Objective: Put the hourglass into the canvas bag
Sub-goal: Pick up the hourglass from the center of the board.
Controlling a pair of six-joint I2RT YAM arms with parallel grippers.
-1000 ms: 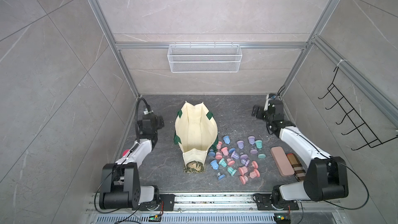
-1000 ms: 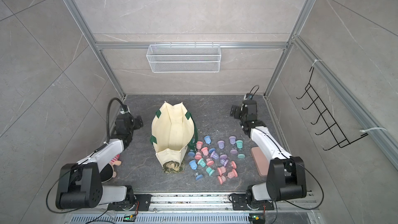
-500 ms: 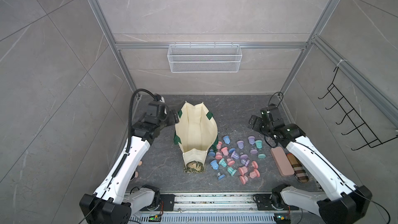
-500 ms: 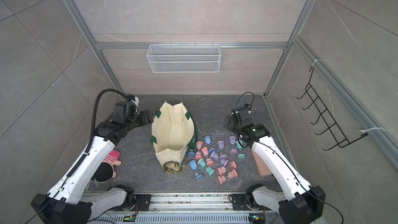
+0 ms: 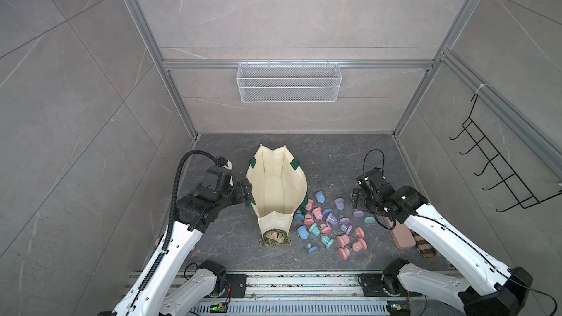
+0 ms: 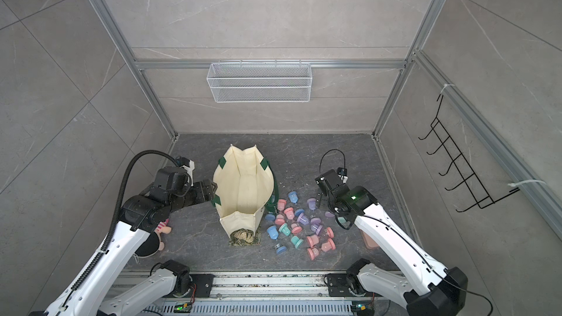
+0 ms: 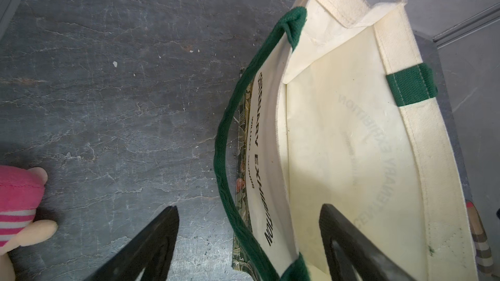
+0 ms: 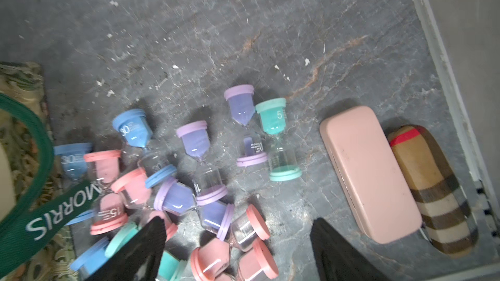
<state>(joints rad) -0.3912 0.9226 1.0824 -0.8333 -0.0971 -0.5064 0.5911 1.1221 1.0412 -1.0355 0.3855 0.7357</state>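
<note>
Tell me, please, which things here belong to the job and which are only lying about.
For the job: hourglasses, canvas bag.
Not for the job: pink case, checked pouch, plush toy, wire basket.

A plush toy [image 6: 162, 228] lies half hidden beneath the left arm [image 6: 127, 238] in a top view, its body cut off in the left wrist view. There the right arm [image 6: 389, 232] covers most of the pink case [image 6: 369, 240]. A patterned mat [image 5: 275, 236] shows at the canvas bag [image 5: 264, 183]'s near end and along its sides.
</note>
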